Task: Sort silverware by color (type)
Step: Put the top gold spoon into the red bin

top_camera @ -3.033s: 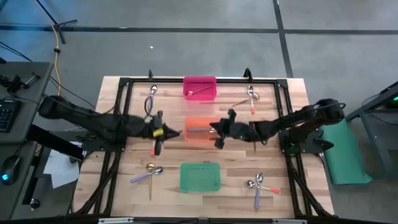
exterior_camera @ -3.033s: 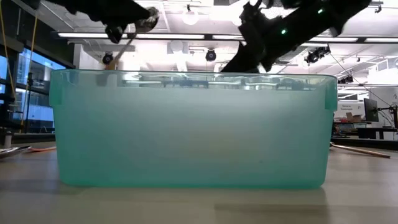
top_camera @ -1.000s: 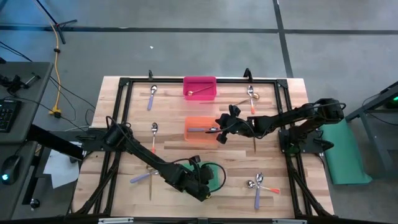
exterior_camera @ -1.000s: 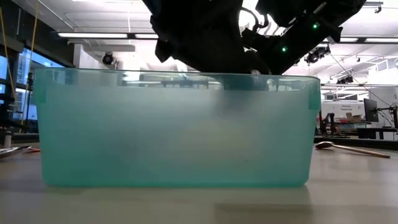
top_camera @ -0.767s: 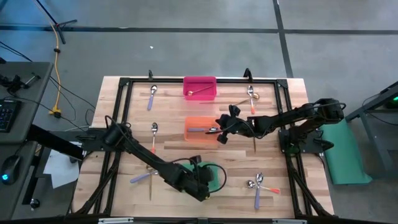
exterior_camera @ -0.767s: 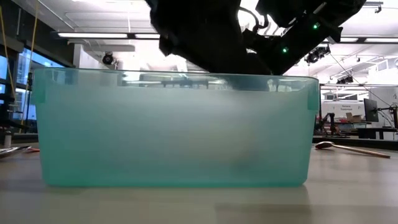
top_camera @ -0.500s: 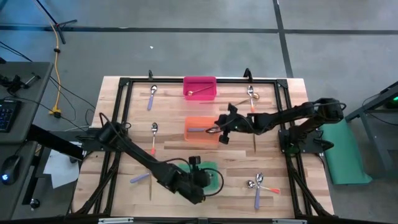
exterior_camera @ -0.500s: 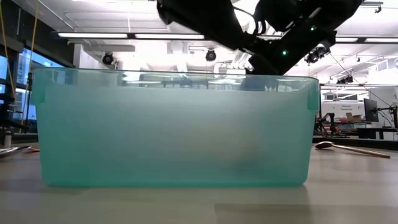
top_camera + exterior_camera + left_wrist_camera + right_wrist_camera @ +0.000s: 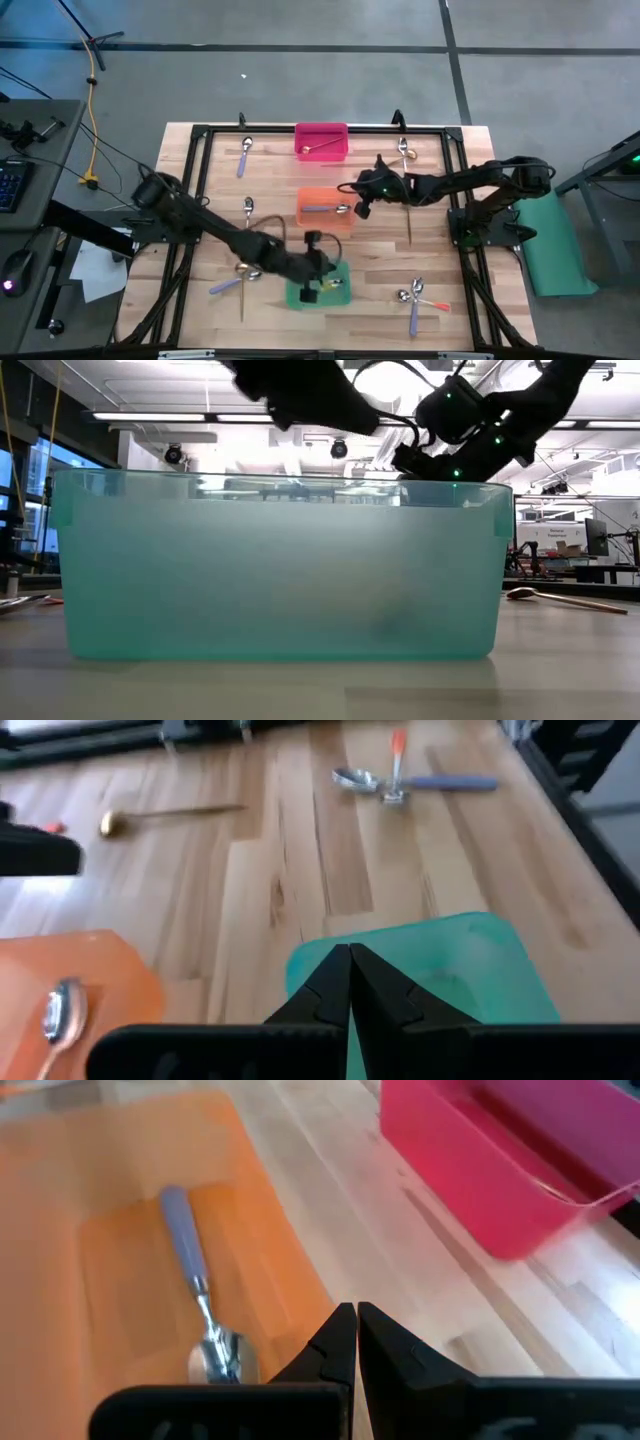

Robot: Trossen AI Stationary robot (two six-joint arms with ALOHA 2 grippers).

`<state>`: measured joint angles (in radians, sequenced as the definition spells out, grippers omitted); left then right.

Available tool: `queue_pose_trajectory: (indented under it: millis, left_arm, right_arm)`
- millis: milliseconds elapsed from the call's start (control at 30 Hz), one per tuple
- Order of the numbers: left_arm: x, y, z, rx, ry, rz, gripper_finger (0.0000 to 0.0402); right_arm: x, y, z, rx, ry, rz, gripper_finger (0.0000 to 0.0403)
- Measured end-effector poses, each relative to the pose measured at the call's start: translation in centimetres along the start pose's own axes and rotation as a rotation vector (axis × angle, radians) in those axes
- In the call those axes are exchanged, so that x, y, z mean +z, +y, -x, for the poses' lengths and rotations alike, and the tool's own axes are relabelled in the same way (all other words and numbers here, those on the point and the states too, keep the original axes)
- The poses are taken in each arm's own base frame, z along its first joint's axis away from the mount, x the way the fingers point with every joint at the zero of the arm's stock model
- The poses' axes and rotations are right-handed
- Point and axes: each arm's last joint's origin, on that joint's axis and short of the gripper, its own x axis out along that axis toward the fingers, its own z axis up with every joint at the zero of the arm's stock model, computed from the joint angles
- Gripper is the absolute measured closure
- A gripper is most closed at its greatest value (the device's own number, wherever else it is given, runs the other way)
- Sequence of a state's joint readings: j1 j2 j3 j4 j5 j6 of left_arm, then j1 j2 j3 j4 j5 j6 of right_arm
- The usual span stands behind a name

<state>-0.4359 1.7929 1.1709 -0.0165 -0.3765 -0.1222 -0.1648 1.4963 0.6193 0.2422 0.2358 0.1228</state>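
Observation:
My left gripper (image 9: 318, 278) hovers shut and empty over the green bin (image 9: 300, 296), whose rim shows in the left wrist view (image 9: 440, 935). A small spoon (image 9: 335, 283) lies in that bin. My right gripper (image 9: 359, 203) hangs shut and empty by the right end of the orange bin (image 9: 315, 196). In that bin rests a purple-handled spoon (image 9: 190, 1265). A gold spoon (image 9: 320, 147) lies in the pink bin (image 9: 322, 132). Other spoons lie flat on the table: a purple-handled spoon (image 9: 245, 155), an orange-handled spoon (image 9: 247, 215) and small groups (image 9: 405, 157) (image 9: 416, 295) (image 9: 240, 275).
A black frame (image 9: 200, 135) runs round the table's work area. The green bin (image 9: 280, 570) fills the low view, with both arms above its rim. A gold spoon (image 9: 150, 816) and two crossed spoons (image 9: 395, 782) lie on the wood beyond the green bin.
My left gripper has come down and moved toward the table's near edge, to over the green bin; a dark shape now lies on the bin's floor. My right gripper has moved down and toward the far edge, along the orange bin's right end.

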Motion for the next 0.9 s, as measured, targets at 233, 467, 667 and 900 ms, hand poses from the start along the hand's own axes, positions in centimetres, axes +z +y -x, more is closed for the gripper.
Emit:
queue_pose_trajectory:
  millis: [233, 467, 667, 900]
  left_arm:
    - [-2.4, 4.8, 2.4, -0.069, -0.191, 0.08, 0.0401]
    - [-6.4, 9.3, 3.9, -0.078, -0.294, 0.152, 0.0401]
    - [-9.8, 12.3, 4.5, -0.059, -0.315, 0.218, 0.0401]
    - [-13.1, 14.7, 5.6, -0.029, -0.342, 0.253, 0.0401]
  right_arm:
    - [-0.5, -0.4, -0.1, -0.021, 0.025, -0.048, 0.0403]
    - [-0.6, -3.5, -0.5, -0.122, 0.058, -0.278, 0.0402]
    - [-1.1, -7.5, -0.5, -0.269, 0.214, -0.379, 0.0372]
    - [0.1, -11.0, 0.7, -0.329, 0.458, -0.199, 0.0293]
